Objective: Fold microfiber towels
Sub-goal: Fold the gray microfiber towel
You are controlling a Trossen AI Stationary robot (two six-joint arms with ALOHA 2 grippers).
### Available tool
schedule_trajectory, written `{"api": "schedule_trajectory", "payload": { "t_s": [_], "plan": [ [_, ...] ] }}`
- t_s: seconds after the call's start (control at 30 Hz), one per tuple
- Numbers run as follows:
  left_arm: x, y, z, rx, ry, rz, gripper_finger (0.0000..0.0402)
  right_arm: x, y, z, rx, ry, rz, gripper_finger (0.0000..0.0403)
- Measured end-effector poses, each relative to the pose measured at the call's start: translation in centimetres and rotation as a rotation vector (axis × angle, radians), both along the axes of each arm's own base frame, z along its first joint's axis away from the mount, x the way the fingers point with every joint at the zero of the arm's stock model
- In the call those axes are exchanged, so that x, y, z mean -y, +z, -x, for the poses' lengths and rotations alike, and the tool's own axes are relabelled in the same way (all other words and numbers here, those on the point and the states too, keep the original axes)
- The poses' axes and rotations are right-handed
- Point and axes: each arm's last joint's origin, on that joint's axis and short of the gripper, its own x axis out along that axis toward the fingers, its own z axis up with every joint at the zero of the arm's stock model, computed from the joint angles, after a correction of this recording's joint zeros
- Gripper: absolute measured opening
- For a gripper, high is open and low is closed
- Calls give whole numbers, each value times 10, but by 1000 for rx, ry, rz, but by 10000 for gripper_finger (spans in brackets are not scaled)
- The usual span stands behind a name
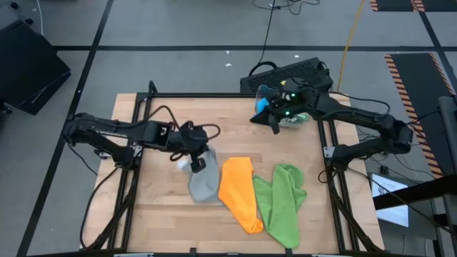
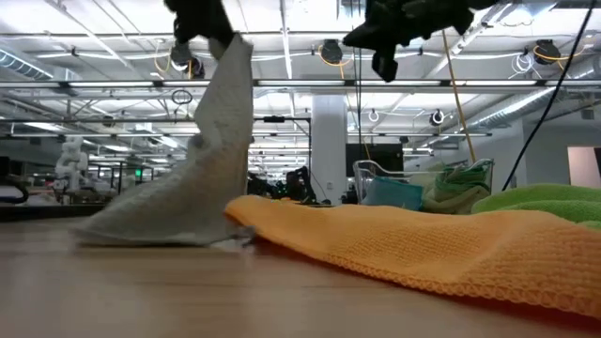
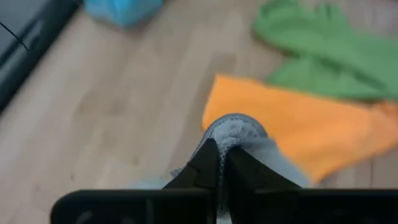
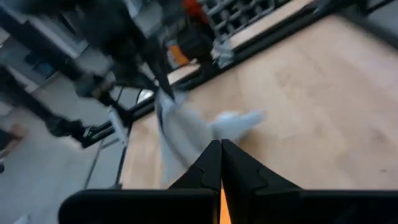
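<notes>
My left gripper (image 1: 194, 160) is over the middle of the table, shut on a grey towel (image 1: 203, 180), which hangs from it in the low view (image 2: 211, 141). To the right of the grey towel an orange towel (image 1: 239, 194) and a lime green towel (image 1: 282, 203) lie crumpled on the wood. My right gripper (image 1: 274, 120) hovers shut and empty above the table's far right part, also seen high in the low view (image 2: 385, 58). My left gripper pinches a bunched hump of the grey towel (image 3: 235, 127) between its two fingers; how many layers, I cannot tell. The fingers slant down from the table's left. The towel hangs below them, and its lower end (image 2: 155, 225) lies spread on the table.
A clear bin (image 2: 423, 188) holding a blue cloth (image 1: 263, 104) and a green one stands at the far right corner. A black case (image 1: 293, 71) lies just beyond the far edge. Bare wood shows on the table's near left part (image 1: 161, 214).
</notes>
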Motion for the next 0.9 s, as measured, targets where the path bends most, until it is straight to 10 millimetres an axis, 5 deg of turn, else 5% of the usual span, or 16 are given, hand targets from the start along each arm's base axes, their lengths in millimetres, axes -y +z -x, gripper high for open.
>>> {"api": "schedule_trajectory", "payload": {
  "t_s": [0.23,0.4,0.6,0.9],
  "plan": [
    [-7,49,-3,172,86,-64,21,-6,-17,-26,2,81,-21,49],
    [-13,75,-3,257,58,-145,18,-21,-8,-40,106,116,-61,107],
    [-23,83,-4,282,54,-190,13,-46,5,-49,204,44,-95,151],
    [-43,84,-3,277,150,-218,7,-94,-2,-59,177,-60,169,180]
  ]
}}
